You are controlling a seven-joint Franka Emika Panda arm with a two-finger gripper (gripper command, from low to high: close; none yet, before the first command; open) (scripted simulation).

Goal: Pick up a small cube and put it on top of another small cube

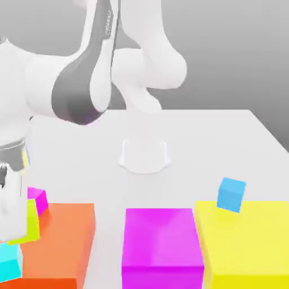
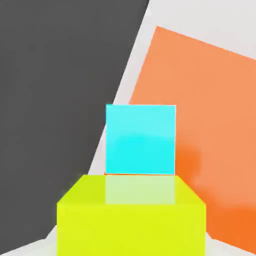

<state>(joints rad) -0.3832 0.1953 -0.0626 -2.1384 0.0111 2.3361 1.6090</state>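
Gripper (image 1: 12,217) is pinched on 1 small lime-yellow cube (image 2: 131,215), w/ 1 small cyan cube (image 2: 140,140) right below it. Also 3 big blocks nearby: orange (image 1: 62,242) beside the gripper, magenta (image 1: 162,242) and yellow (image 1: 248,242) further off. Plus 1 small blue cube (image 1: 231,195) and 1 small pink one (image 1: 38,198).

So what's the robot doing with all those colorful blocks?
The white robot arm is holding a small lime-yellow cube in its gripper, low at the exterior view's left edge. A small cyan cube sits just below, on the edge of the big orange block, and looks like the spot it is aiming for. A small blue cube, a small pink cube, a big magenta block and a big yellow block sit untouched.
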